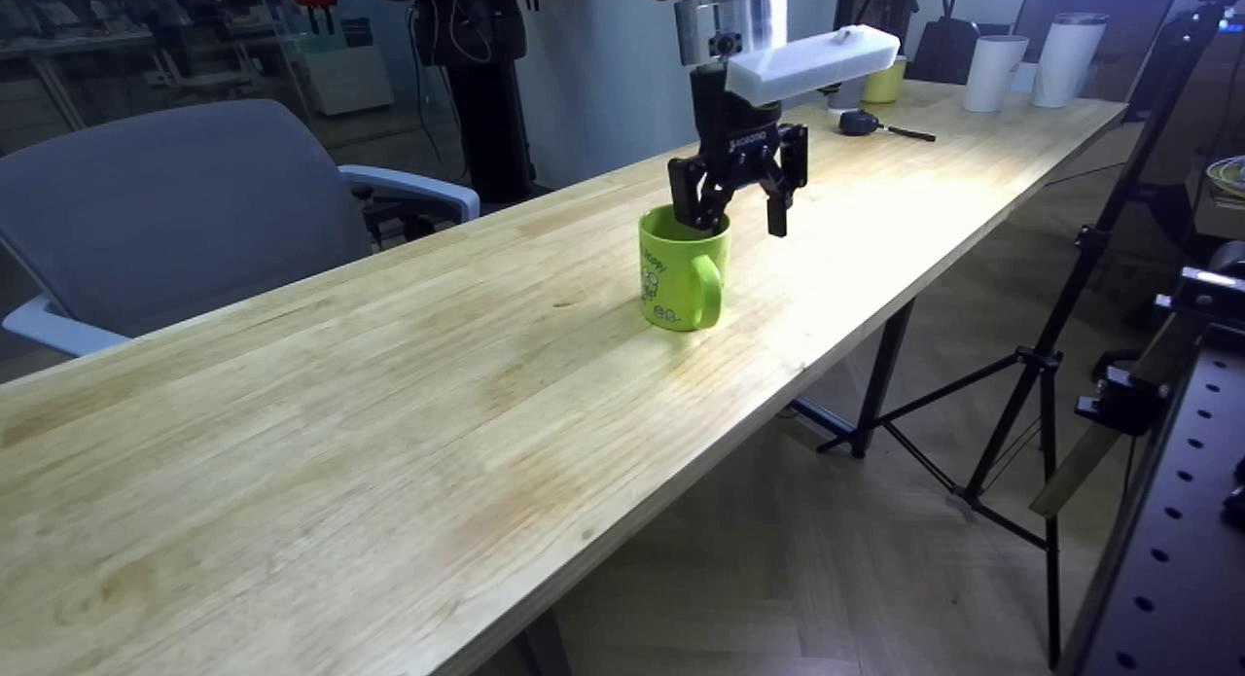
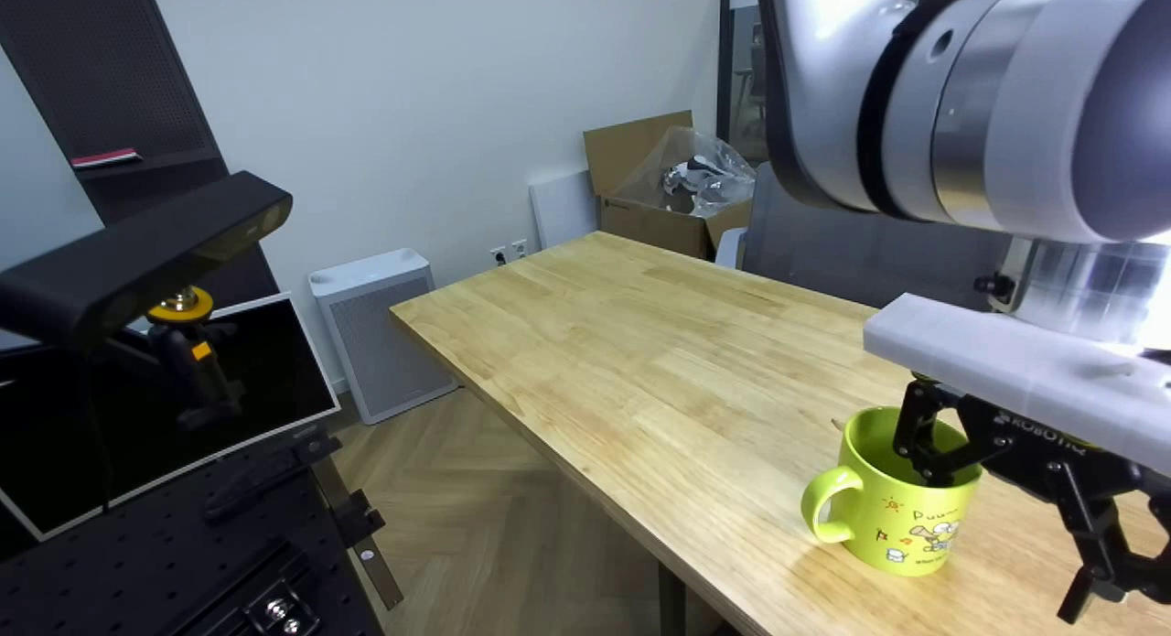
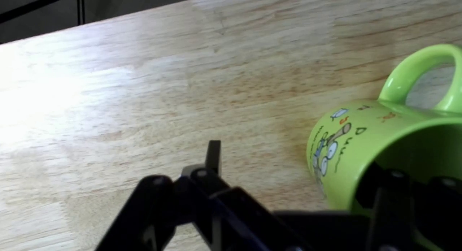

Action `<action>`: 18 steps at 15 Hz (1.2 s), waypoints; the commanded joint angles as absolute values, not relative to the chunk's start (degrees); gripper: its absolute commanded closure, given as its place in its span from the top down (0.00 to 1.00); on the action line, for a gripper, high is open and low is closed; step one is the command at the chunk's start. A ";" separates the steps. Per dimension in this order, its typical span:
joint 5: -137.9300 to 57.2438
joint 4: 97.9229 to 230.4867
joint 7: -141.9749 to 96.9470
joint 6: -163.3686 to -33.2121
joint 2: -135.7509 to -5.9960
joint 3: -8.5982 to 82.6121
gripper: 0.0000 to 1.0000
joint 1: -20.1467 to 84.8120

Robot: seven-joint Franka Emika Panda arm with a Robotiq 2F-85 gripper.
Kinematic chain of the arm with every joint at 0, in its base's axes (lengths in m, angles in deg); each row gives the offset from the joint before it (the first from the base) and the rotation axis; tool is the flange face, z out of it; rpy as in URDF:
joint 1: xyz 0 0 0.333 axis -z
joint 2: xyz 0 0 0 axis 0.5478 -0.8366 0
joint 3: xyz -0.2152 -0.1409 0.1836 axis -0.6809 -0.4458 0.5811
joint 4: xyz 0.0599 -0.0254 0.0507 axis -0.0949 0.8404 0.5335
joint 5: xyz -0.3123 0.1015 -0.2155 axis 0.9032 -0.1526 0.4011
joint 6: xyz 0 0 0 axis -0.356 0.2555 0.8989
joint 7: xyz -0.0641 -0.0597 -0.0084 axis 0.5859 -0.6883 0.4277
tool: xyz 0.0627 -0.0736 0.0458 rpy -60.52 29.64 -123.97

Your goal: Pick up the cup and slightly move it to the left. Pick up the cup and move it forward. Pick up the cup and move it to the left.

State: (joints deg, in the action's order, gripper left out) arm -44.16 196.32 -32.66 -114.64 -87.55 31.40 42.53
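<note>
The lime-green cup (image 1: 667, 287) stands upright on the wooden table (image 1: 389, 443). In an exterior view the cup (image 2: 901, 526) has its loop handle toward the table edge and printed drawings on its side. In the wrist view the cup (image 3: 343, 150) is at the right, its mouth facing the camera. My gripper (image 1: 745, 227) is open over the cup's rim, also in an exterior view (image 2: 1006, 544) and the wrist view (image 3: 292, 171). One finger is inside the cup's mouth, its tip hidden. The other finger is outside, apart from the cup wall.
White cups (image 1: 996, 73), a yellow-green cup (image 1: 883, 81) and a dark object with a strap (image 1: 861, 123) stand or lie at the table's far end. A grey chair (image 1: 185, 209) stands along one long side. A black tripod (image 1: 1036, 360) stands off the opposite edge.
</note>
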 commanded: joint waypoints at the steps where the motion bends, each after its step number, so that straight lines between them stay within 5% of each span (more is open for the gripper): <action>1: -42.79 194.09 -30.09 -113.97 -89.64 30.98 0.53 42.25; 9: -41.49 193.03 -27.31 -112.47 -90.72 29.43 0.01 40.99; 18: -40.71 190.25 -25.33 -109.86 -89.09 29.25 0.02 39.83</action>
